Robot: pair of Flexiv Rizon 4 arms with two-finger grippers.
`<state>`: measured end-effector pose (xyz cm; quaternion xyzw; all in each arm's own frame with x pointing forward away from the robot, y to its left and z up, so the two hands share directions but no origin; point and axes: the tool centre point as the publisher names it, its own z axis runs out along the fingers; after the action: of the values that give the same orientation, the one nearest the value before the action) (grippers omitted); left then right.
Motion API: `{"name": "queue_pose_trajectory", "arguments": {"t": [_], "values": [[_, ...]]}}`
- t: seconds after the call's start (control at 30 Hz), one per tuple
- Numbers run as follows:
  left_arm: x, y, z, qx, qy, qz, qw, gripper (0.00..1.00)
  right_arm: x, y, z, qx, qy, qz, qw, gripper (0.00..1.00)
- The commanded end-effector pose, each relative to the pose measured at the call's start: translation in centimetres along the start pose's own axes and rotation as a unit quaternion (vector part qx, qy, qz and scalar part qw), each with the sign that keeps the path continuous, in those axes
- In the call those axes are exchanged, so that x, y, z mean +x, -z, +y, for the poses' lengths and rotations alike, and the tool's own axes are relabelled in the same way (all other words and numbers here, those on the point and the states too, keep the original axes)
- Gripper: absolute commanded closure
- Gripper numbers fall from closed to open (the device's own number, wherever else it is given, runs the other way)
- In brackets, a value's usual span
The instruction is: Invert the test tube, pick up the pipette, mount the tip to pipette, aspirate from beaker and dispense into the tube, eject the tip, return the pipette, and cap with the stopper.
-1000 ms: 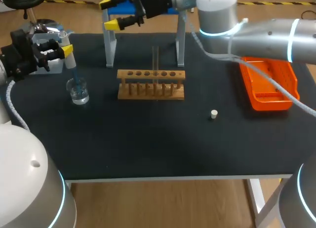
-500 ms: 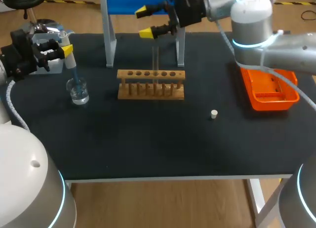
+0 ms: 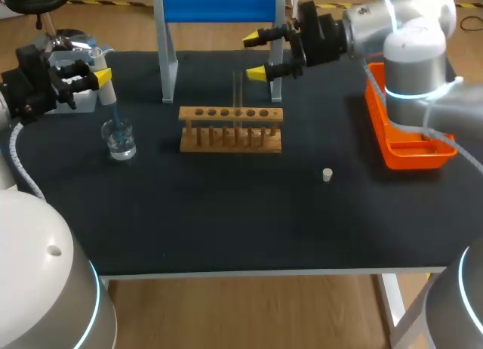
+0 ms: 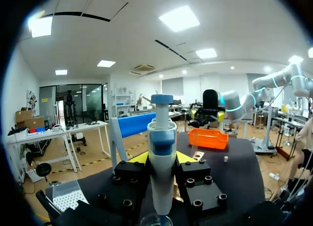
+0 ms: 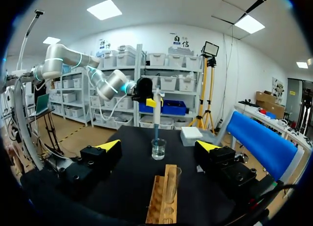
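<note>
Starting closest to the robot, the little white stopper (image 3: 327, 174) sits alone on the black mat, well apart from everything else. It looks parked there for the very last step, so nobody needs it yet.

Next back is the wooden test tube rack (image 3: 231, 128), with the glass test tube (image 3: 238, 92) standing upright in one of the middle holes. That makes sense, since it needs to stay put and vertical to take liquid from above.

Off toward the left side is the beaker (image 3: 119, 140), and this is where the action is. The left gripper (image 4: 161, 157) has its fingers clamped on the pipette (image 3: 103, 84) from both sides, holding it upright over the beaker with the blue tip dipping down into the glass. Best guess is it's at the aspirate step, and a vertical hold keeps the tip in the liquid. What looks like the tip box (image 4: 66, 196) is right under that wrist.

Farther back, the right gripper (image 3: 256, 56) hangs above the mat just behind the rack, fingers spread wide with nothing in them. It's aimed sideways across the rack toward the beaker, so it may be lining up to steady the tube, but that's only a guess.

The orange tray (image 3: 411, 156) lies under the right arm, probably for the ejected tip. The blue-topped pipette stand (image 3: 219, 5) is at the far edge.
</note>
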<state>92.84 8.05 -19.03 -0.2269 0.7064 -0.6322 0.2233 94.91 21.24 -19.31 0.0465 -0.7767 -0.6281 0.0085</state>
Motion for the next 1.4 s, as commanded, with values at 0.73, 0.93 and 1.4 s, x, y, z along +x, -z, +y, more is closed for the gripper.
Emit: {"name": "queue_pose_trajectory", "arguments": {"t": [0.73,0.93,1.4], "values": [[0.1,-0.1,-0.1,-0.001,0.000,-0.001,1.000,1.00,-2.3,-0.9,-7.3,0.071,-0.003,0.006,0.997,0.00],[0.1,-0.1,-0.1,-0.001,0.000,-0.001,1.000,1.00,-2.4,-1.7,-8.4,0.088,-0.005,0.008,0.996,0.00],[0.1,-0.1,-0.1,-0.001,0.000,-0.001,1.000,1.00,-2.0,-3.0,-9.1,0.111,0.000,-0.022,0.994,0.00]]}}
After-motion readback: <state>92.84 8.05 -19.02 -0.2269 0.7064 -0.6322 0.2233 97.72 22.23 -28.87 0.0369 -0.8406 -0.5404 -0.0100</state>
